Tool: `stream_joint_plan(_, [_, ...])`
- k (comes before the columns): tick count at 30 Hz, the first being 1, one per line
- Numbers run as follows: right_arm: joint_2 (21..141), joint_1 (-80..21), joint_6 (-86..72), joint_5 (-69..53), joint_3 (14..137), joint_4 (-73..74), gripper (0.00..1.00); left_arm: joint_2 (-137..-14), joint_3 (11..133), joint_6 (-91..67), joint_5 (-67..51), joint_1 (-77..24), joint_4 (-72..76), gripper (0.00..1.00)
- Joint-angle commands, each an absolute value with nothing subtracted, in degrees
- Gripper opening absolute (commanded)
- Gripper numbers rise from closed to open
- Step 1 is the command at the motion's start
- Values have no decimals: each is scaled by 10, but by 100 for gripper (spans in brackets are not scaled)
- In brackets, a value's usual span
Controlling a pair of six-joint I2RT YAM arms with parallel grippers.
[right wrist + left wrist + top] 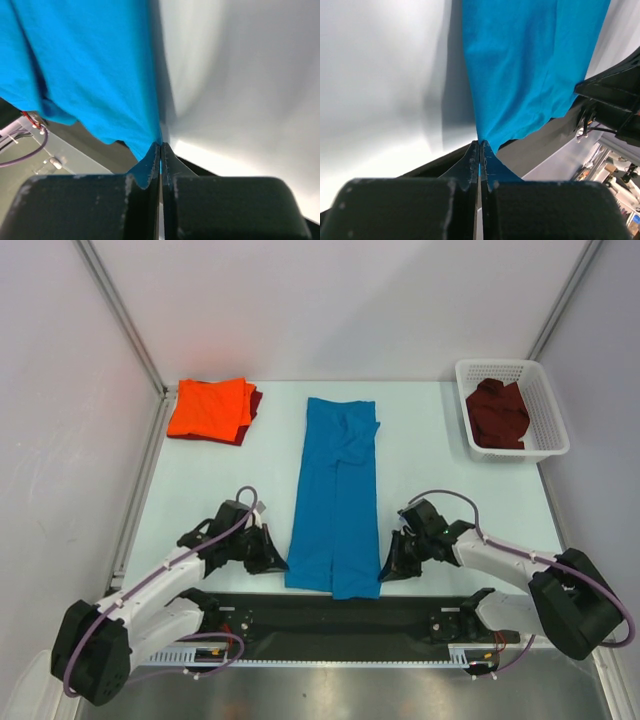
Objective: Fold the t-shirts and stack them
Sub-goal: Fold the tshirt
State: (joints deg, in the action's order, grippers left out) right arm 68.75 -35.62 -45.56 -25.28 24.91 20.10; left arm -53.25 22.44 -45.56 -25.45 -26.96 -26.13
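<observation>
Blue t-shirt (335,495), near corners hidden inside clamped left gripper (274,562) and clamped right gripper (389,567)

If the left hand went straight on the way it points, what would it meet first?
The blue shirt: the left hand is shut on its near corner and points across the cloth. What lies beyond is unclear.

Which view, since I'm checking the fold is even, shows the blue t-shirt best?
Top external: the whole blue t-shirt lies as a long folded strip. The left wrist view shows only the part near the corner pinched between the left fingers; the right wrist view, only the part near the corner in the right fingers.
</observation>
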Motion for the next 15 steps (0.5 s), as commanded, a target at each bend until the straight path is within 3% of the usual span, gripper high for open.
stream_joint_plan(1, [693,-353,-443,-259,310,246,0,-528,263,-450,-237,-279,-291,0])
stream_joint_plan(8, [720,-305,-393,-287,423,295,0,-576,372,-399,-236,-279,-324,0])
stream_joint_plan(15, [810,-244,-331,-301,522,296,0,-724,531,-327,-215,-267,-343,1])
